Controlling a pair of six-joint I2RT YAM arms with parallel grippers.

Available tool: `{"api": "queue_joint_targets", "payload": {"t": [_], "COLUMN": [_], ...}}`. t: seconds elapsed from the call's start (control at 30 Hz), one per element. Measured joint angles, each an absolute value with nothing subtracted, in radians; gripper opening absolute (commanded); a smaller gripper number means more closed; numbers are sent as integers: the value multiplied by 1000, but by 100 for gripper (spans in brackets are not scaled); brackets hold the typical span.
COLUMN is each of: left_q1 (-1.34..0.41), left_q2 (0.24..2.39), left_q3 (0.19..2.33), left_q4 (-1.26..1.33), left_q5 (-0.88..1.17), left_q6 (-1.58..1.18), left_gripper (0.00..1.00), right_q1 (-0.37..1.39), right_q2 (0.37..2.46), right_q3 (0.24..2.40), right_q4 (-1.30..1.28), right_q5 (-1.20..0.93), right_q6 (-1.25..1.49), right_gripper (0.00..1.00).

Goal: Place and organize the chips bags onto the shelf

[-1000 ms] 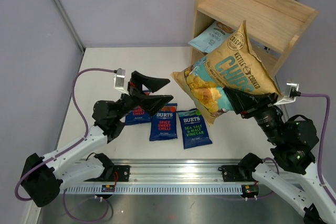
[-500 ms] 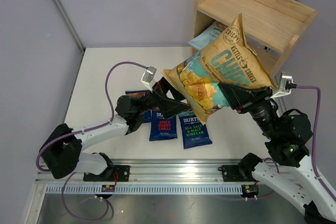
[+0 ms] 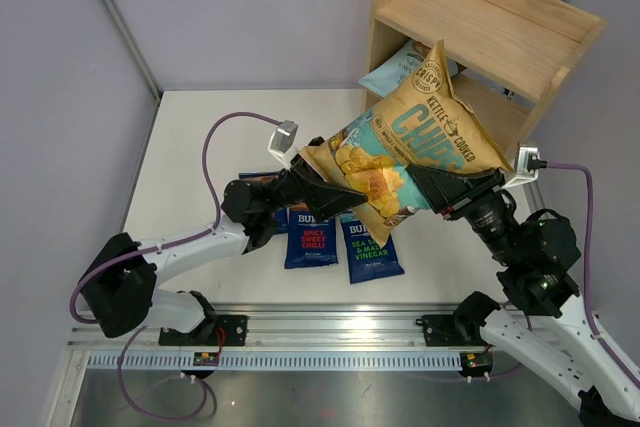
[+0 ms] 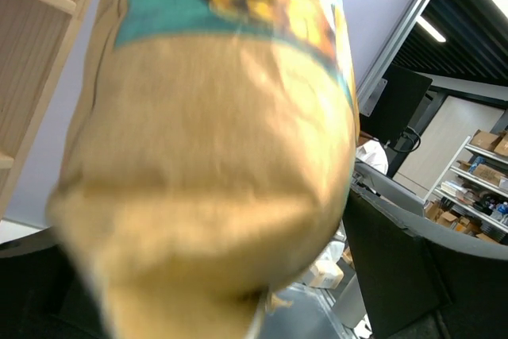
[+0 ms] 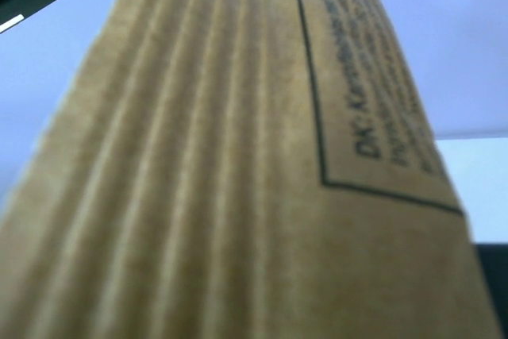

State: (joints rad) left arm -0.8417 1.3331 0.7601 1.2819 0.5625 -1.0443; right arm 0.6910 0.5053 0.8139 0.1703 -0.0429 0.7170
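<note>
My right gripper (image 3: pixel 437 188) is shut on the side of the large yellow-and-teal Kettle bag (image 3: pixel 410 152) and holds it tilted in the air in front of the shelf (image 3: pixel 500 27). The bag fills the right wrist view (image 5: pixel 238 196) and hides those fingers. My left gripper (image 3: pixel 335 192) is open, its jaws straddling the bag's lower left end, which fills the left wrist view (image 4: pixel 214 156). A pale-blue bag (image 3: pixel 395 72) lies on the lower shelf. A red-lettered Burts bag (image 3: pixel 310 237) and a green-lettered one (image 3: pixel 368 247) lie flat on the table. Another Burts bag (image 3: pixel 262 215) is mostly hidden under the left arm.
The shelf stands at the back right corner, its wooden side showing in the left wrist view (image 4: pixel 32 53). Grey walls enclose the white table (image 3: pixel 200 147) on the left and back. A metal rail (image 3: pixel 330 332) with both arm bases runs along the near edge.
My left arm has swung right from the table's left side up to the Kettle bag's lower end. My right arm has shifted the bag slightly left and lower.
</note>
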Motion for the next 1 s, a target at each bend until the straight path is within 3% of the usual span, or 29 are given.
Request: {"api": "queue_joint_targets", "payload": {"t": [0.07,0.17,0.23,0.37,0.4,0.47,0.5,1.0], "left_q1": [-847,-852,-857,-862,-862,-862,-862,-864], "left_q2": [1344,1348,1349,1361,1366,1379,1384,1505], "left_q3": [778,779,779,779,779,779,778,710], "left_q4": [1281,1281,1282,1281,1280,1277,1274,1257], "left_q5": [552,537,529,521,518,510,503,276], "left_q6": [-1045,-1045,-1045,-1041,-1045,-1052,-1055,-1133], "left_gripper": [88,69,49,32,31,27,26,18], "right_q1": [691,691,691,691,691,691,691,691], "right_q2": [509,505,500,487,483,471,463,312], "right_q3": [806,803,801,800,801,811,823,1078], "right_q4": [176,181,177,142,126,83,49,-411], "right_q5": [-45,-42,-37,-9,4,46,75,548], "right_q6": [726,730,729,720,720,717,707,480], "right_gripper": [11,12,13,44,62,78,99,99]}}
